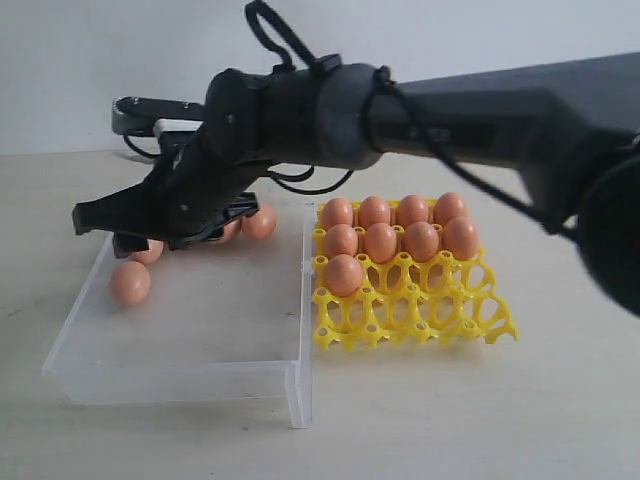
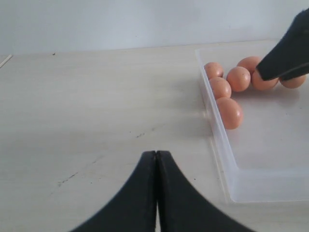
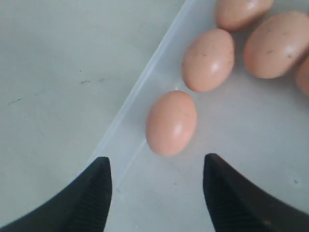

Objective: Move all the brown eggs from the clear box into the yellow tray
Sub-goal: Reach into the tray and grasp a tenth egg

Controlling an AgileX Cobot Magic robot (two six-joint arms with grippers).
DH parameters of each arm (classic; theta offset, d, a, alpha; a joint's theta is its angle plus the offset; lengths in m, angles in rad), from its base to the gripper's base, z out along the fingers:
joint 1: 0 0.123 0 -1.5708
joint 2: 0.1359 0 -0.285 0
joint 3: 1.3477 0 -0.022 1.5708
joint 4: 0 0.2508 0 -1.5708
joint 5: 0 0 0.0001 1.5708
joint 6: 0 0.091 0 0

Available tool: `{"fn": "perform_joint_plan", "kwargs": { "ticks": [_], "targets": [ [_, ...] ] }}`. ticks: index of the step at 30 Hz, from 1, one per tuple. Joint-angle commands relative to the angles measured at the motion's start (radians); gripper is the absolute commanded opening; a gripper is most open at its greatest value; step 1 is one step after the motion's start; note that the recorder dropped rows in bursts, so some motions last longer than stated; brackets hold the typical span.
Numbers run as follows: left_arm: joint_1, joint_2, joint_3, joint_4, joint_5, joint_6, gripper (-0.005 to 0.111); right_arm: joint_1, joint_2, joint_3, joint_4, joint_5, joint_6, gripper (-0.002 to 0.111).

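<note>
Several brown eggs lie at the far end of the clear box [image 1: 190,375], one apart from the others [image 1: 130,283] by the left wall. My right gripper [image 1: 105,232] reaches across over the box and hangs open just above this egg [image 3: 171,122], which lies a little beyond its fingertips [image 3: 101,169], untouched. More eggs [image 3: 208,59] lie beyond it. The yellow tray [image 1: 420,320] stands right of the box with several eggs [image 1: 380,240] in its back rows. My left gripper [image 2: 157,153] is shut and empty over bare table beside the box [image 2: 217,140].
The box's left wall [image 3: 140,96] runs close to the nearest egg. The tray's front cups [image 1: 440,305] hold nothing. The grey-black camera mount of my right arm is over the box's far end. The right gripper's dark finger [image 2: 285,58] covers part of the egg cluster in the left wrist view.
</note>
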Motion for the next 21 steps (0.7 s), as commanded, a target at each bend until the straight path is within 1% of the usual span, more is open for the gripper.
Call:
{"fn": "perform_joint_plan", "kwargs": {
  "ticks": [1,5,8,14,21],
  "targets": [
    [-0.005,-0.002,-0.004,-0.004,-0.008,0.0,0.0,0.006,0.134,-0.178,0.015,0.076,-0.014,0.054],
    [-0.005,-0.002,-0.004,-0.004,-0.008,0.0,0.0,0.006,0.217,-0.297,-0.005,0.138,-0.01,0.054],
    [-0.005,-0.002,-0.004,-0.004,-0.008,0.0,0.0,0.006,0.264,-0.347,-0.01,0.161,-0.01,0.054],
    [-0.005,-0.002,-0.004,-0.004,-0.009,0.005,0.0,0.006,0.307,-0.372,-0.061,0.159,-0.01,0.054],
    [-0.005,-0.002,-0.004,-0.004,-0.009,0.005,0.0,0.006,0.349,-0.417,-0.061,0.111,-0.018,0.054]
  ]
}}
